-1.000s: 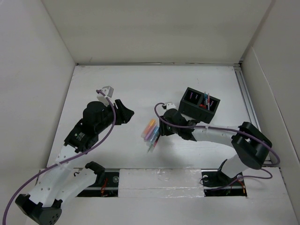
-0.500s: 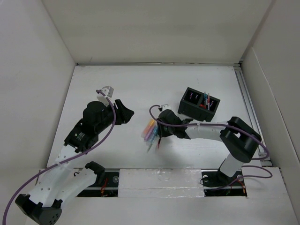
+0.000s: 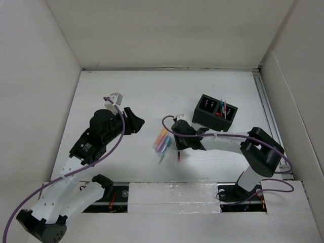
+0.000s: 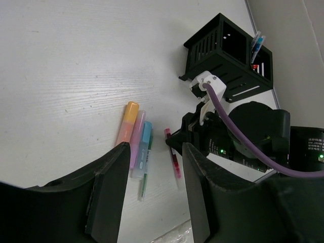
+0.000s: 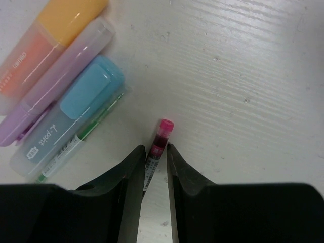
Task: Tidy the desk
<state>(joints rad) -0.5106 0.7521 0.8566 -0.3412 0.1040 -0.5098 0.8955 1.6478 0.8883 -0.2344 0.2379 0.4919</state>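
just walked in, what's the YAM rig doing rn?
Tidying the desk. The right end effector is closing on a red pen, low over the tabletop, just beside a cluster of three highlighters and a green pen lying loose. The black organizer sits behind it, with a few pens already in one compartment. The left end effector is open and empty, hovering over the desk to the left of the cluster.

You're working in a robotics lab test cell: a white counter (image 3: 131,91) boxed by plain white panels (image 3: 35,76), a metal rail (image 3: 267,109), and cabled robot arms (image 3: 96,134) bolted on.
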